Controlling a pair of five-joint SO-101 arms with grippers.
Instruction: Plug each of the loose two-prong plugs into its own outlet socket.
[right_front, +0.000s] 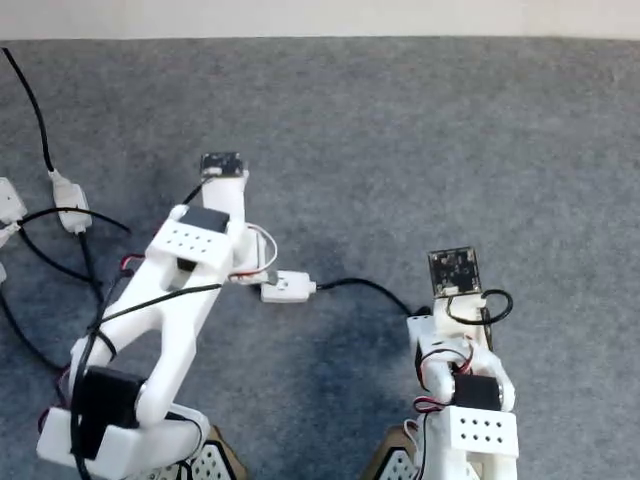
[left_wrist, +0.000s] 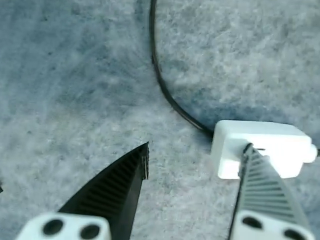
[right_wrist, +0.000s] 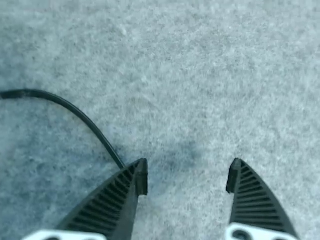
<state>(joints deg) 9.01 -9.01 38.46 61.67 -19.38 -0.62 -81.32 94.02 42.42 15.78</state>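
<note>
A white outlet socket (left_wrist: 260, 145) lies on the grey carpet with its black cable (left_wrist: 165, 90) curving away from it. My left gripper (left_wrist: 195, 155) hangs open just above the carpet. One of its fingers (left_wrist: 255, 175) overlaps the socket's near side, while the other finger (left_wrist: 130, 175) is well clear of it. From above, the same socket (right_front: 288, 288) lies beside the left arm (right_front: 190, 250), its cable (right_front: 370, 288) running toward the right arm (right_front: 460, 370). My right gripper (right_wrist: 187, 175) is open over bare carpet, with the cable (right_wrist: 75, 112) ending at one fingertip.
At the table's left edge lie another white socket (right_front: 70, 205) on a black cord and further white plastic pieces (right_front: 8, 205) among looping black cables (right_front: 40, 255). Grey carpet (right_front: 420, 130) covers the far and right parts of the table.
</note>
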